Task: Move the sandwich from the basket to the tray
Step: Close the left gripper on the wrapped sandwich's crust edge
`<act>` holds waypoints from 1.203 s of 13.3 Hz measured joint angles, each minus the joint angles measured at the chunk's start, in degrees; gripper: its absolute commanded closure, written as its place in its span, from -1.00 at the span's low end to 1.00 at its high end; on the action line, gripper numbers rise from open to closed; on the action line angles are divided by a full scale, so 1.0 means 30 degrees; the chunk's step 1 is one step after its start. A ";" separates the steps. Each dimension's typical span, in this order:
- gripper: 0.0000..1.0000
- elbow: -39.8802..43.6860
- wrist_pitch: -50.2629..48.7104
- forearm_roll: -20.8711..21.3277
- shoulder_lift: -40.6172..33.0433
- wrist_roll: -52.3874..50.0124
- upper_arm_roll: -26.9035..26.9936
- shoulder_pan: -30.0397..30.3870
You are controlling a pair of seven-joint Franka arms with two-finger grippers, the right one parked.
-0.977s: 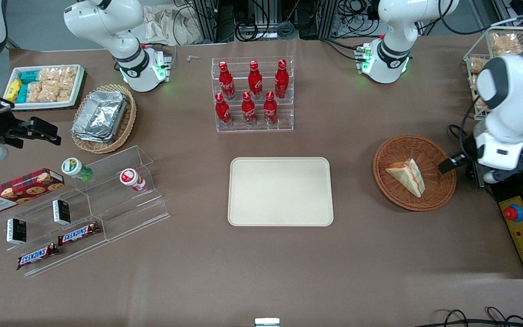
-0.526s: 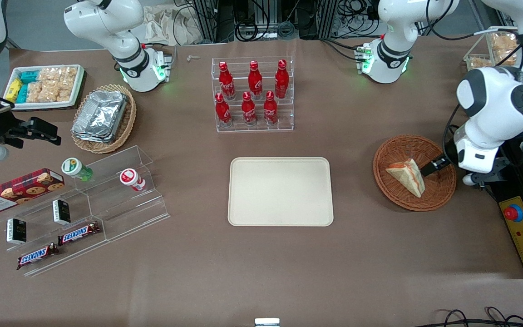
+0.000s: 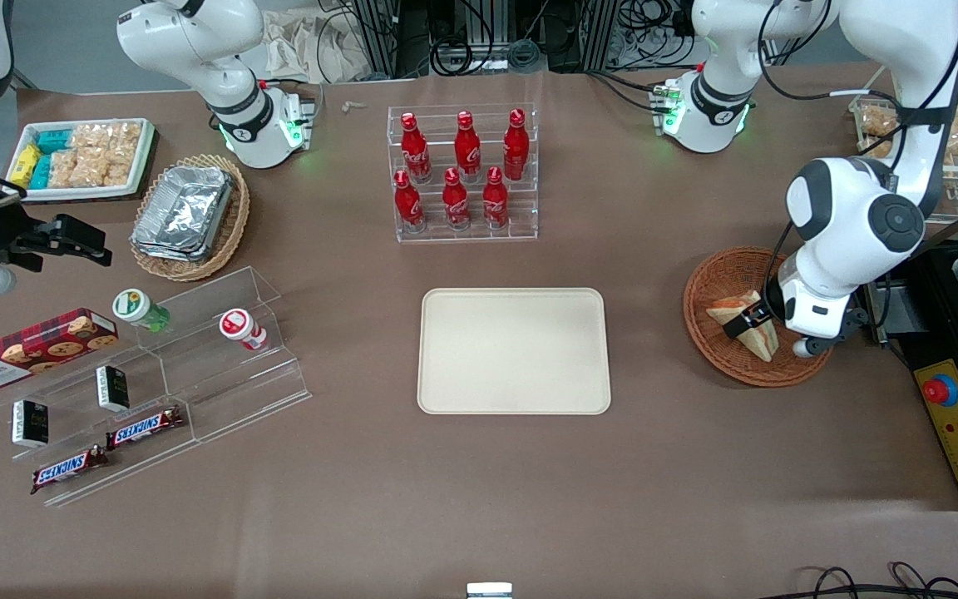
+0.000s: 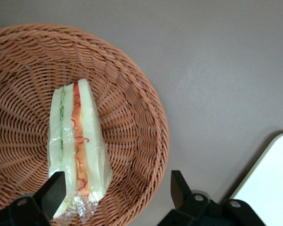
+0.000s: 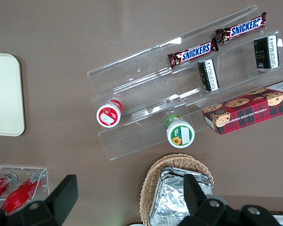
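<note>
The sandwich [image 3: 724,312], a wrapped white-bread wedge with red-orange and green filling, lies in the round reddish-brown wicker basket [image 3: 720,359]. My left gripper [image 3: 752,324] hangs open and empty just above the basket. In the left wrist view, one finger [image 4: 54,188] is over the sandwich's [image 4: 75,141] wrapped end and the other finger [image 4: 179,186] is past the basket's rim [image 4: 146,108]. The cream-beige tray [image 3: 514,349] lies bare at the table's middle, beside the basket. A corner of the tray shows in the left wrist view [image 4: 273,188].
A clear rack of red bottles [image 3: 462,170] stands farther from the front camera than the tray. A control box with a red button [image 3: 940,389] lies beside the basket at the working arm's end. Snack shelves [image 3: 146,374] and a foil-tray basket [image 3: 188,216] lie toward the parked arm's end.
My left arm has swung in from the working arm's end of the table. The gripper moved from the basket's rim to over the sandwich. The sandwich has not moved.
</note>
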 measured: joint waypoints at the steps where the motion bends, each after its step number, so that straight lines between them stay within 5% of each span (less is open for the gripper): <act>1: -0.98 -0.0059 -0.0002 0.0000 0.0008 0.0006 0.0035 0.0028; 14: -0.98 -0.1784 0.2178 0.0000 0.0489 0.0891 0.0174 0.0496; 15: -0.95 -0.1964 0.2736 -0.0001 0.0788 0.0909 0.0174 0.0496; 16: -0.69 -0.2087 0.3179 0.0000 0.1106 0.0926 0.0175 0.0496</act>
